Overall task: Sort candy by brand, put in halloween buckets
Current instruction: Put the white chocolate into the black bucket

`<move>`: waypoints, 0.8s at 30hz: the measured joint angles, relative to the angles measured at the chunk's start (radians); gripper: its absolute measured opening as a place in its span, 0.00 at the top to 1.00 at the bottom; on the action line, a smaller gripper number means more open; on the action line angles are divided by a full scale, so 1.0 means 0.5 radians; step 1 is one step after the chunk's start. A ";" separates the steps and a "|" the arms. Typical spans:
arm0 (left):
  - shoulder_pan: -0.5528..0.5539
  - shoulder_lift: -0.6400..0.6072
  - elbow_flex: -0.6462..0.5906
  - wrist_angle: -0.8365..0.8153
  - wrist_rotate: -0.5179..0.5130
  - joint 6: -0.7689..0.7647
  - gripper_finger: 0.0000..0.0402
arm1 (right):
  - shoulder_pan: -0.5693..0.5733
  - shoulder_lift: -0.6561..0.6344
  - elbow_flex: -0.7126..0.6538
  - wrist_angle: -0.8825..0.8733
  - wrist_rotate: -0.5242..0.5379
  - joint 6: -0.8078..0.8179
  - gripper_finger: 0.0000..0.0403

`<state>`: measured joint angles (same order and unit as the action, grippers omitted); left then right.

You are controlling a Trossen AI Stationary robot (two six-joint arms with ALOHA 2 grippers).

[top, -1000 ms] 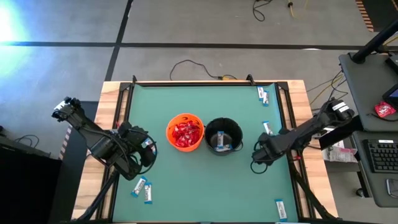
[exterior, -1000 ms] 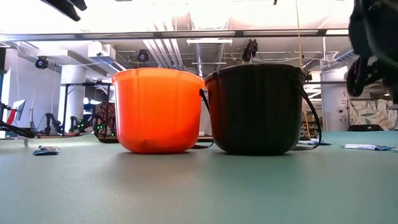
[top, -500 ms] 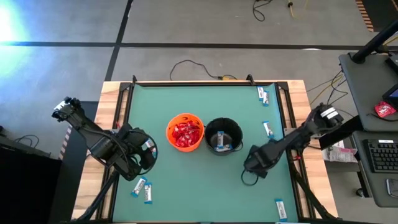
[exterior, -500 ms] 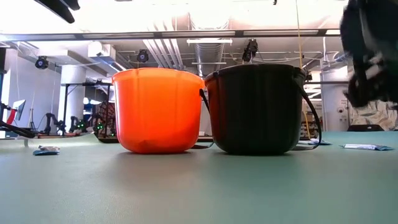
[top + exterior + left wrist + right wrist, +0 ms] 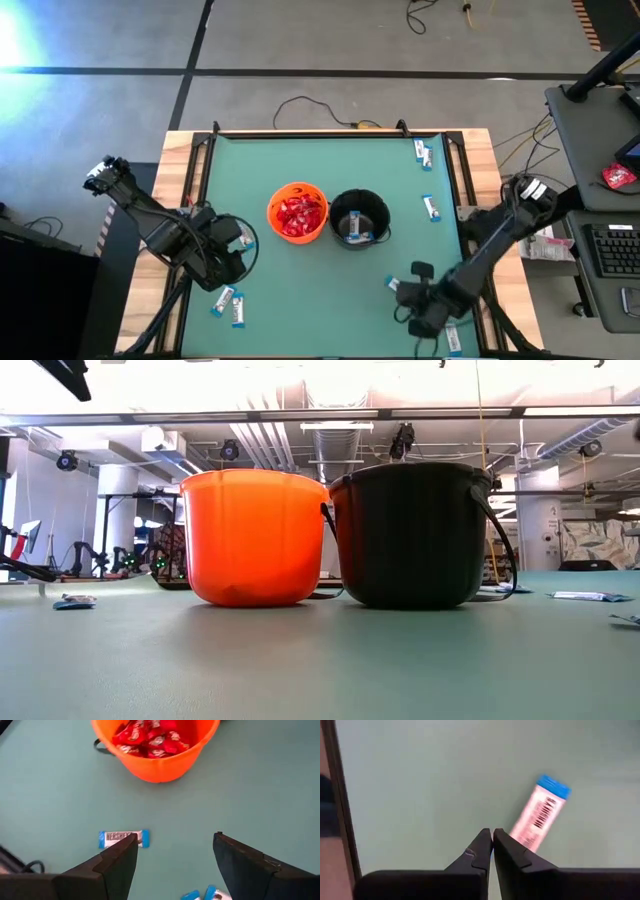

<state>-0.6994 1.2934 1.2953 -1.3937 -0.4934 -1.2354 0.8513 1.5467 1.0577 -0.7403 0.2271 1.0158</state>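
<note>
My right gripper [image 5: 415, 300], fingers pressed together and empty, hangs over one white-and-blue bar [image 5: 540, 813]. My left gripper [image 5: 232, 252] gapes above three bars [image 5: 229, 305]. Two buckets: orange [image 5: 297, 211] with red packets, black [image 5: 359, 218].

A green table [image 5: 330, 290] with wooden side edges stands on a grey floor [image 5: 300, 40]; a dark cable [image 5: 310, 108] curls on the floor behind it; to the right, a desk [image 5: 590, 150] carries a keyboard [image 5: 612, 250] and a red packet [image 5: 619, 176].
</note>
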 joint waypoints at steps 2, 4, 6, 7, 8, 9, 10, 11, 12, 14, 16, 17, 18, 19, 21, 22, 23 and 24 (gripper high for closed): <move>0.001 0.000 0.000 0.036 -0.047 0.040 0.40 | 0.089 0.059 0.015 0.049 0.137 0.017 0.95; 0.001 0.000 0.000 0.052 -0.078 0.052 0.40 | 0.152 0.127 0.037 0.108 0.260 0.029 0.91; 0.002 0.000 0.000 0.064 -0.060 0.055 0.40 | 0.203 0.189 0.062 0.100 0.417 0.181 0.84; 0.002 0.000 0.000 0.091 -0.015 0.076 0.40 | 0.224 0.216 0.071 0.100 0.515 0.268 0.80; 0.002 0.000 0.000 0.127 0.030 0.101 0.41 | 0.250 0.242 0.081 0.101 0.632 0.352 0.75; -0.001 0.000 0.000 0.155 0.073 0.128 0.42 | 0.274 0.263 0.087 0.099 0.754 0.435 0.71; -0.001 0.000 0.000 0.173 0.100 0.146 0.43 | 0.298 0.284 0.088 0.091 0.868 0.503 0.66; -0.002 0.000 0.000 0.179 0.121 0.160 0.44 | 0.322 0.306 0.084 0.088 0.967 0.569 0.62; -0.002 0.000 0.000 0.176 0.142 0.165 0.45 | 0.343 0.327 0.070 0.096 1.061 0.638 0.58; -0.002 0.000 0.000 0.175 0.186 0.166 0.47 | 0.373 0.383 0.028 0.081 1.200 0.767 0.50; -0.002 0.000 0.000 0.161 0.264 0.166 0.50 | 0.378 0.446 -0.010 0.089 1.262 0.892 0.44; -0.004 0.000 0.000 0.145 0.299 0.166 0.51 | 0.378 0.478 -0.030 0.086 1.273 0.964 0.41; -0.007 0.000 0.000 0.123 0.319 0.165 0.51 | 0.378 0.507 -0.049 0.084 1.289 1.029 0.39; -0.017 0.000 0.000 0.109 0.330 0.162 0.52 | 0.378 0.537 -0.068 0.086 1.309 1.085 0.37; -0.028 0.000 0.000 0.073 0.330 0.164 0.53 | 0.380 0.595 -0.102 0.086 1.369 1.224 0.36; -0.030 0.000 0.000 0.049 0.331 0.165 0.54 | 0.383 0.619 -0.115 0.083 1.380 1.300 0.36; -0.030 0.000 0.000 0.026 0.330 0.165 0.54 | 0.386 0.637 -0.124 0.084 1.381 1.353 0.36; -0.030 0.000 0.000 0.002 0.330 0.159 0.55 | 0.393 0.647 -0.130 0.082 1.379 1.386 0.37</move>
<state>-0.7143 1.2934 1.2953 -1.3929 -0.3285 -1.1556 1.0476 1.8702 0.9926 -0.6993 0.9164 1.7089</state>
